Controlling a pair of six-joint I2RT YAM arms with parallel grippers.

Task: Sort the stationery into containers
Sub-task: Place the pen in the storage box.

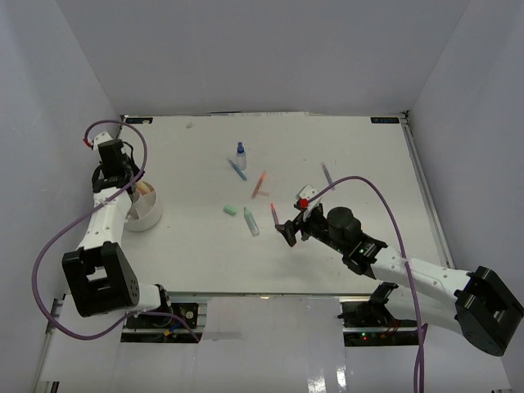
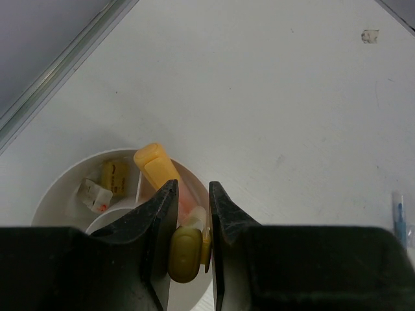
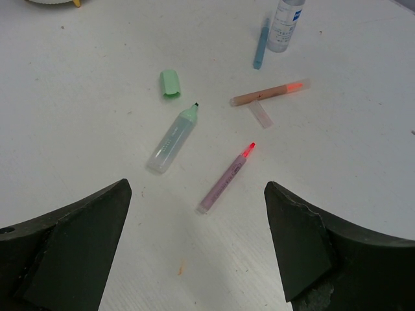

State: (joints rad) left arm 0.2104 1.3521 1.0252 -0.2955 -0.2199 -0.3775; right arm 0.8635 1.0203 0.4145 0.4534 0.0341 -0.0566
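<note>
My left gripper is shut on a yellow marker with an olive-yellow cap and holds it over the round white dish; the top view shows the gripper above the dish. The dish holds another yellow marker, a tan block and a small white piece. My right gripper is wide open well above the table, with a purple red-tipped marker lying below its fingers. Beyond lie a green highlighter, a green cap, an orange marker, a blue pen and the white bottle.
A clear cap lies beside the orange marker. Another blue pen lies right of my right gripper. White walls enclose the table on three sides. A scrap of tape sticks to the table far from the dish.
</note>
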